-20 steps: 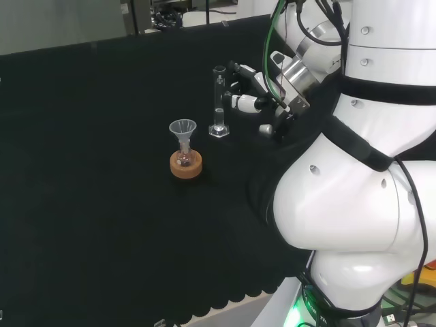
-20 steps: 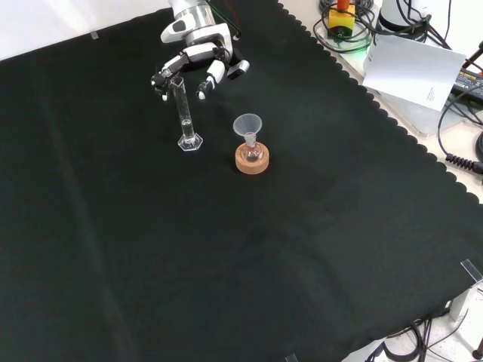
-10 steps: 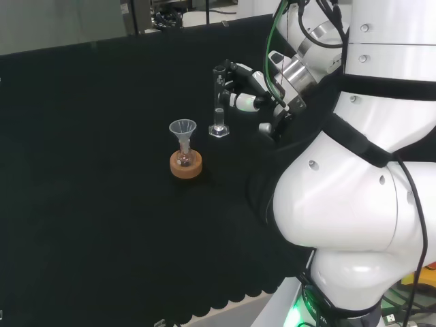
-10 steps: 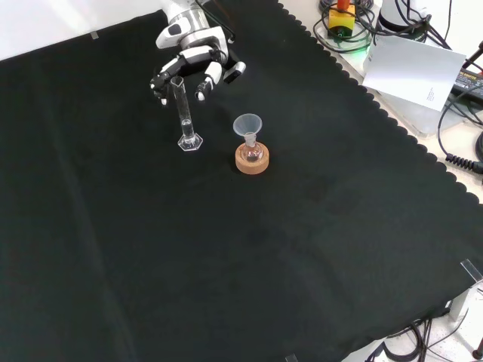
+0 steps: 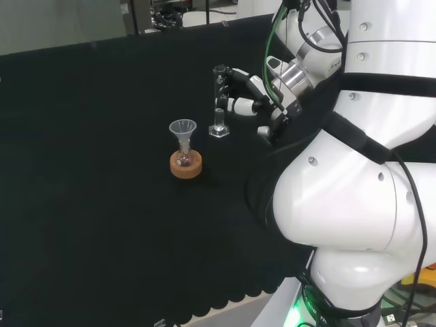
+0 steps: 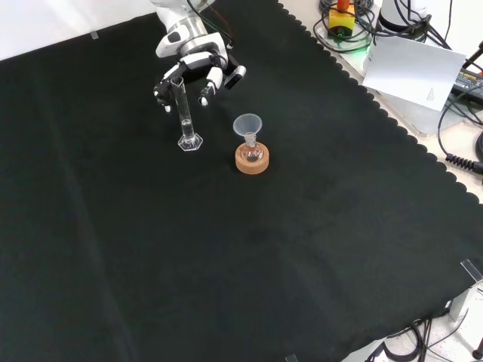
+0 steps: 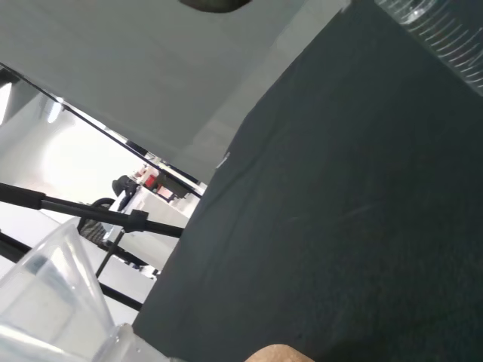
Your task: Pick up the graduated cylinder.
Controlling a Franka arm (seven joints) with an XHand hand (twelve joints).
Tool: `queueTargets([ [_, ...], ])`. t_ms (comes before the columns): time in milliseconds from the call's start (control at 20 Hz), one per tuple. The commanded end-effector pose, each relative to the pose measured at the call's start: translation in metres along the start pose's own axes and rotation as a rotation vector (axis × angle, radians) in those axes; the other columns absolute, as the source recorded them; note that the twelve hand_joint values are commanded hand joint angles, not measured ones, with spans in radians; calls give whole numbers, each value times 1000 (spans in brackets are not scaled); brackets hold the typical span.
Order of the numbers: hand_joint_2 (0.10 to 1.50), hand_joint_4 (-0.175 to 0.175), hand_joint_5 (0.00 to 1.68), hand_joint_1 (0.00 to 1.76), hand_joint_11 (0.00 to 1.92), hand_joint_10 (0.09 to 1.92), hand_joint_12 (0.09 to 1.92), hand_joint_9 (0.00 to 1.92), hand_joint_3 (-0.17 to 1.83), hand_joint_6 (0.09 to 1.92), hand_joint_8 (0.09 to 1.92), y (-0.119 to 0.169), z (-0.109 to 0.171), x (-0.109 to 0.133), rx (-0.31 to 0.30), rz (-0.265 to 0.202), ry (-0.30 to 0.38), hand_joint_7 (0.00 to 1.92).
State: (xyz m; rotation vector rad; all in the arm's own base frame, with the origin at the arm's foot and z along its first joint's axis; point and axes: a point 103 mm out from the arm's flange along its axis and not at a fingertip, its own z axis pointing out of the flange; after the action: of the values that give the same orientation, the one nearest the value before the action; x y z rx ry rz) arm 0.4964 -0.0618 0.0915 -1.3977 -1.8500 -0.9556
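The graduated cylinder (image 6: 184, 111) stands upright on the black cloth (image 6: 302, 249). It is a tall, narrow tube of clear glass on a small hexagonal foot, with a slightly flared lip at the top. In the wrist view a ribbed stretch of clear tube (image 7: 445, 34) carries fine graduation lines. Clear liquid can be made out in the lower part of the cylinder.

In the front view it stands to the left of, and slightly behind, a small flask (image 6: 251, 153) seated in a cork ring (image 6: 252, 161) with a clear funnel (image 6: 247, 124) in its neck. In the head view the cylinder (image 5: 218, 102) is behind and to the right of that flask.

The hand (image 6: 195, 68) is at the cylinder's upper part, fingers (image 5: 235, 104) partly curled and spread to either side of the tube. Whether they touch the glass cannot be determined. The foot rests on the cloth.
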Motion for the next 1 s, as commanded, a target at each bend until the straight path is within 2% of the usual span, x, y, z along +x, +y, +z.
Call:
queueTargets([
  [50, 1002, 6, 373, 990, 355, 571, 1315, 598, -175, 87, 628, 4, 7, -3, -11, -7, 41, 382],
  [500, 1013, 13, 407, 1029, 371, 572, 1310, 617, -175, 87, 634, 7, 10, -10, -28, -3, 79, 396],
  [1000, 1049, 19, 468, 1049, 414, 570, 1291, 665, -175, 87, 638, 8, 11, -11, -13, -14, 101, 419],
])
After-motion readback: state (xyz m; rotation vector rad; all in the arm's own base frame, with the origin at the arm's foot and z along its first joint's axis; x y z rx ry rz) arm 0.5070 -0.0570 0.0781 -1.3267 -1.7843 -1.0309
